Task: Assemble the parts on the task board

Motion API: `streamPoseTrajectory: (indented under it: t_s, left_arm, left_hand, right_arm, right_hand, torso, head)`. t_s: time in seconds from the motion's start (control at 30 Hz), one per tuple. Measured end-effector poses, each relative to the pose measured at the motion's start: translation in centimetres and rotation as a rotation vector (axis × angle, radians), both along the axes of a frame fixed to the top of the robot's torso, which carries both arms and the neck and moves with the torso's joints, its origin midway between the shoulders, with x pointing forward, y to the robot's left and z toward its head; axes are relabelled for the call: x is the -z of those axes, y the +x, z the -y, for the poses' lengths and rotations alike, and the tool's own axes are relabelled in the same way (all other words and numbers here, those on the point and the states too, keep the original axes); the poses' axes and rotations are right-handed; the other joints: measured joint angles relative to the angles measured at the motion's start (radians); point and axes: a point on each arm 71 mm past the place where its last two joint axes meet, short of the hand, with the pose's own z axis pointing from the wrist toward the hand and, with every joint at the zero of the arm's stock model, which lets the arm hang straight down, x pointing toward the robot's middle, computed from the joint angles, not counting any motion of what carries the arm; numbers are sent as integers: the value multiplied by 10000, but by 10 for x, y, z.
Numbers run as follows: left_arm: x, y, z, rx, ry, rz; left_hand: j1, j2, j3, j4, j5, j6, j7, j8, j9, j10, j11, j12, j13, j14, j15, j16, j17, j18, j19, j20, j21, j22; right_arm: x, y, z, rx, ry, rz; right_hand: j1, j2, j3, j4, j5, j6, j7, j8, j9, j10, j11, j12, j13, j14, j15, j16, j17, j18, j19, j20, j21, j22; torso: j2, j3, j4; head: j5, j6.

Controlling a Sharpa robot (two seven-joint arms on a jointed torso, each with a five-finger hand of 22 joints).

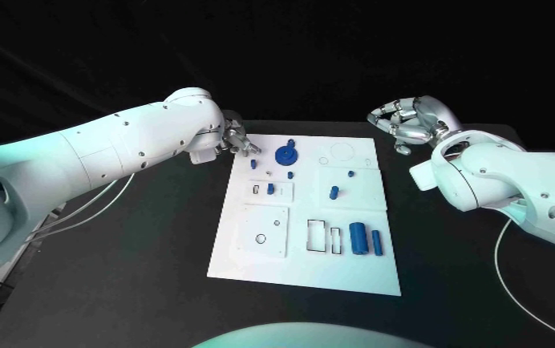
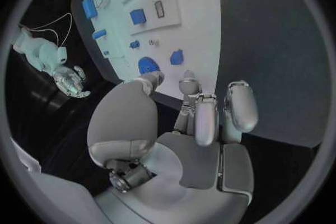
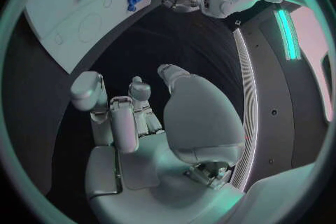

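Overall: two hands were seen at the far corners of the task board (image 1: 347, 276), one on each side.
Task board: the white plate was laid in the middle of the black table (image 1: 139, 284), running lengthwise away from the robot.
Left hand (image 1: 236, 141): it was held at the board's far left corner, just beside a small blue piece (image 1: 253, 164); nothing was gripped, and its fingers (image 2: 241, 105) were loosely extended and apart.
Right hand (image 1: 411, 123): it was raised beyond the board's far right corner, well apart from the parts; its fingers (image 3: 89, 92) were curled inward, and nothing was held.
Round blue part (image 1: 285, 154): it was found on the far end of the board, near the left hand.
Blue cylinder (image 1: 358, 238): it was laid on the near right part of the board, beside a thinner blue piece (image 1: 377, 240) and rectangular cut-outs (image 1: 317, 236).
Smaller blue parts: one (image 1: 333, 192) was seen mid-board, right of centre, another (image 1: 271, 189) on a raised square plate to the left.
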Motion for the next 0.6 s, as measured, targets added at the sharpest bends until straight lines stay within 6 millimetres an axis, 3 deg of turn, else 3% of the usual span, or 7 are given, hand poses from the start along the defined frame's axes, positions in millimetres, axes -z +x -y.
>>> streamPoseTrajectory:
  t_s: [0.3,0.6]
  left_arm:
    - [4,0,2,131,52,-239]
    - [7,-1,3,291,89,-547]
  left_hand:
    - [-4,4,0,0,-35,77,-6,0,-34,0,0,0,28,0,0,0,0,0,0,0,0,29]
    - [80,161,-27,-28,-35,163,-18,0,-107,1,-1,0,14,0,-1,0,0,-1,0,-1,0,29]
  right_arm:
    - [0,0,0,-1,0,0]
    - [0,0,0,-5,0,-1]
  right_hand:
    - [0,0,0,0,0,0,0,0,1,0,0,0,0,0,0,0,0,0,0,0,0,0]
    - [0,0,1,0,-1,0,0,0,-11,0,0,0,-11,0,0,-39,0,0,1,0,0,1]
  torso:
    - [-20,6,5]
    - [-24,2,12]
  head:
    - [-5,-28]
    - [-12,-38]
